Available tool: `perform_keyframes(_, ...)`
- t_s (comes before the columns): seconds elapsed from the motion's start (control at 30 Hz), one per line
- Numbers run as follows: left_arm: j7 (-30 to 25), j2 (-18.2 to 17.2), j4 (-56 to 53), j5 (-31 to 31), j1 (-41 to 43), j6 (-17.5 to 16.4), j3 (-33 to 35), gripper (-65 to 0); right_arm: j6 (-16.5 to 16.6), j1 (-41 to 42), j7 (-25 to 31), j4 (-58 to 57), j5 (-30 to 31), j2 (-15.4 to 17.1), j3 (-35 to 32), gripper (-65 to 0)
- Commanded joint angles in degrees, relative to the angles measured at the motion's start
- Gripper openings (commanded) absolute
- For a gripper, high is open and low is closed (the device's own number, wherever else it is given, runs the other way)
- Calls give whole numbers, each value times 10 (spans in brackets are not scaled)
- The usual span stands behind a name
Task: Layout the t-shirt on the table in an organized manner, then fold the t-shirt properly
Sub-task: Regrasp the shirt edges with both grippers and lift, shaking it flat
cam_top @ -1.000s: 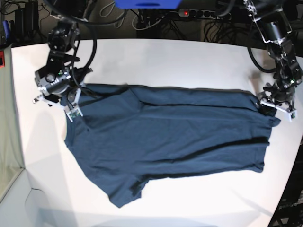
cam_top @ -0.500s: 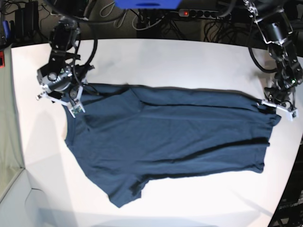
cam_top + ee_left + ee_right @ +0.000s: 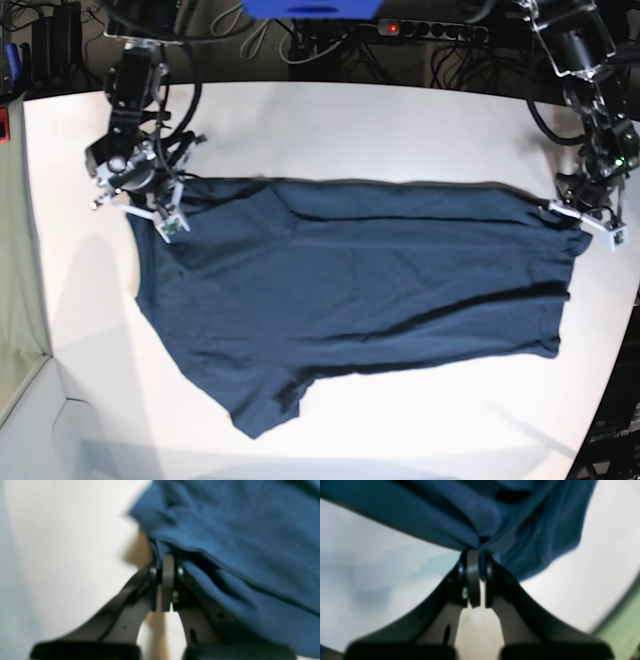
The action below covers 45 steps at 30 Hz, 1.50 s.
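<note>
The dark navy t-shirt [image 3: 350, 290] lies spread across the white table [image 3: 330, 120], with one sleeve pointing to the near left. In the base view my right gripper [image 3: 150, 208] is shut on the t-shirt's far left corner. My left gripper [image 3: 582, 216] is shut on the far right corner. The left wrist view shows the left gripper [image 3: 167, 558] pinching a fold of blue t-shirt [image 3: 237, 530], the cloth lifted off the table [image 3: 62, 542]. In the right wrist view the right gripper [image 3: 475, 552] clamps bunched t-shirt [image 3: 470, 510] above the table [image 3: 382, 567].
Black cables and a power strip [image 3: 430, 30] run along the table's far edge. A blue object [image 3: 310, 8] sits at the top middle. A grey-green surface [image 3: 15, 260] borders the table on the left. The table's curved edge [image 3: 610, 380] passes close to the left arm.
Both grippers have shut on the t-shirt's far corners and moved slightly toward the far edge. The shirt's far edge has been pulled straighter between them.
</note>
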Motion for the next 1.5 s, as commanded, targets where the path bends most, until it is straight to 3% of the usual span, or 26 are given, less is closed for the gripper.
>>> perform_keyframes(0.0, -15, -9, 32, -2, -4, 0, -2, -650, -1, 7, -2, 28, -8, 15, 1, -650)
perform_keyframes(0.17, -14, -9, 106, -2, -7, 1, -2, -650, -1, 13, -10, 101, -8, 72, -65, -650)
perform_keyframes(0.3, -14, -9, 133, -2, -33, 2, 0, -650, -1, 50, -61, 133, -8, 127, -165, -650)
perform_keyframes(0.43, 23, -9, 130, 0, -67, 2, 0, -650, -1, 108, -83, 123, -8, 150, -231, -650)
perform_keyframes(0.6, 53, -9, 113, -1, -96, 1, -2, -650, -1, 183, -141, 91, -8, 126, -198, -650)
perform_keyframes(0.73, 52, -12, 107, -1, -93, 1, -2, -650, -1, 191, -148, 77, -8, 106, -148, -650)
perform_keyframes(1.03, 57, -8, 106, -2, -74, 0, -76, -650, -1, 90, -110, 87, -8, 83, -126, -650)
perform_keyframes(1.47, 52, 21, 113, -2, 61, 0, -79, -650, -1, -58, -76, 164, -7, 45, -126, -650)
